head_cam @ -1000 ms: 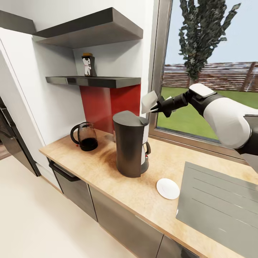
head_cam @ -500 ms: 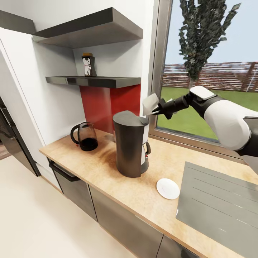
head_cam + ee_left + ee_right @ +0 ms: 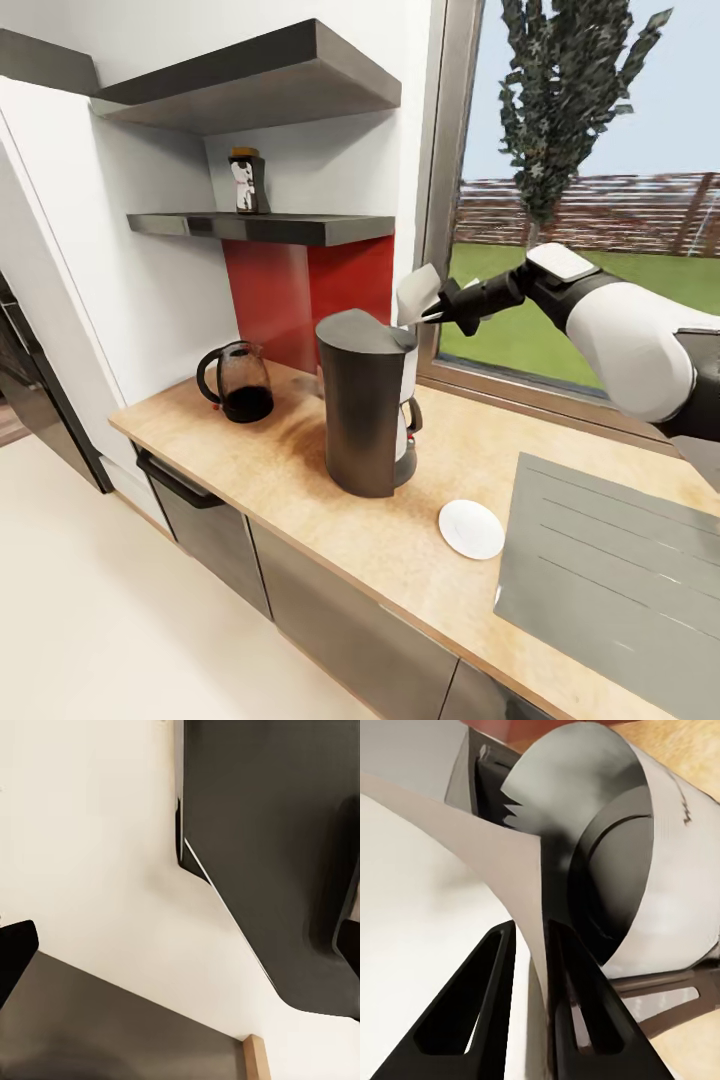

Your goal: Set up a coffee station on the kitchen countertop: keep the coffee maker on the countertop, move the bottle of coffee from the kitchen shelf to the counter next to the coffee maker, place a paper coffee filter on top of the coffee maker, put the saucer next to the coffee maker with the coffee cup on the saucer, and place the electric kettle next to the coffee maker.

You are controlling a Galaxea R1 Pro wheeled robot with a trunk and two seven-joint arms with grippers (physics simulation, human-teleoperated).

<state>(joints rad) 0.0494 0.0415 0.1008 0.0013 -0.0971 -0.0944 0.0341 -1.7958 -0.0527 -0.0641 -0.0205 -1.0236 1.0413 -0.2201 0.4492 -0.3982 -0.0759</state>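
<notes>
Filter: the paper coffee filter (image 3: 417, 292) is pinched in the right claw (image 3: 437, 309), held in the air just above the far edge of the coffee maker (image 3: 364, 412) lid — not resting on it.
Right claw: pressed together on the filter's thin wall; the right wrist view shows the two dark fingers (image 3: 480, 1009) either side of the white paper (image 3: 450, 915), with the machine's lid (image 3: 585, 832) beyond.
Left claw: only dark finger tips at the edges of the left wrist view, so I cannot tell whether it is spread or closed.
Bench: the kitchen countertop (image 3: 300, 480) carries the coffee maker, the electric kettle (image 3: 238, 381) well to its left, and the saucer (image 3: 470, 528) near its right, beside the sink (image 3: 620, 570).
Shelf: the bottle of coffee (image 3: 244, 181) stands on the kitchen shelf (image 3: 270, 227).
Hidden: the filter's lower tip sits behind the claw — hard to judge.
</notes>
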